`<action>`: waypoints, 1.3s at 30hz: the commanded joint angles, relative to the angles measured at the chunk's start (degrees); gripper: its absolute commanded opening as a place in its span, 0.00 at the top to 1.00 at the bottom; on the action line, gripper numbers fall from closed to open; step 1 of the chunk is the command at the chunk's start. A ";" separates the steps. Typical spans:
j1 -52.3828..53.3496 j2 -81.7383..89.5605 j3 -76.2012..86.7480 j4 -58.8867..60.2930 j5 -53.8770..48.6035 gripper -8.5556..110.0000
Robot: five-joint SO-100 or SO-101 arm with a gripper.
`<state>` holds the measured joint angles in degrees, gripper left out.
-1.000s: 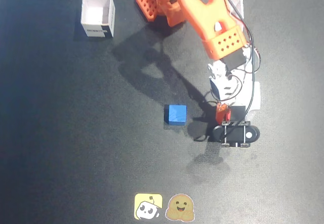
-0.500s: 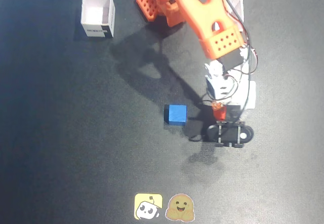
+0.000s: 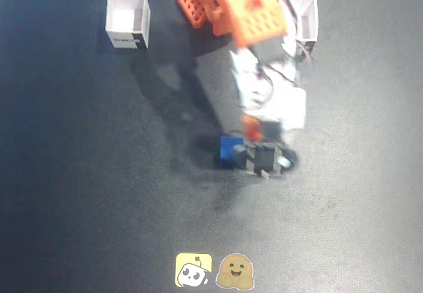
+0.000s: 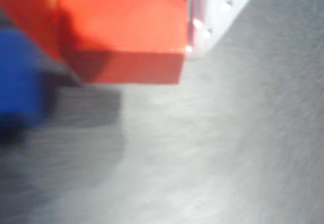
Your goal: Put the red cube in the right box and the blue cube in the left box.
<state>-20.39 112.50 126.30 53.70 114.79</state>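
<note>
Left of the orange arm's base (image 3: pixel 198 2) in the fixed view stands one white box (image 3: pixel 127 19); another white box (image 3: pixel 305 16) stands just right of that base. Below the base, the blue cube (image 3: pixel 230 151) rests on the dark table (image 3: pixel 79 174), partly covered by the blurred gripper (image 3: pixel 254 134), which is clenched on the red cube (image 3: pixel 251 126). Seen from the wrist, the red cube (image 4: pixel 116 27) hangs above the tabletop, blue cube (image 4: pixel 17 77) at its left.

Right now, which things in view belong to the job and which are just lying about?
Part of the job:
red cube, held in the hand
blue cube
left white box
right white box

Just lying about:
yellow sticker
brown smiley sticker
</note>
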 commanded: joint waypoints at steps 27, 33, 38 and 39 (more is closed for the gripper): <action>45.62 26.63 9.49 17.14 -25.84 0.81; 54.67 27.42 8.79 20.13 -26.98 0.81; 63.46 27.07 8.61 20.48 -27.60 0.81; 65.04 27.07 8.88 20.48 -27.86 0.81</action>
<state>40.69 137.81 137.29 74.09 87.54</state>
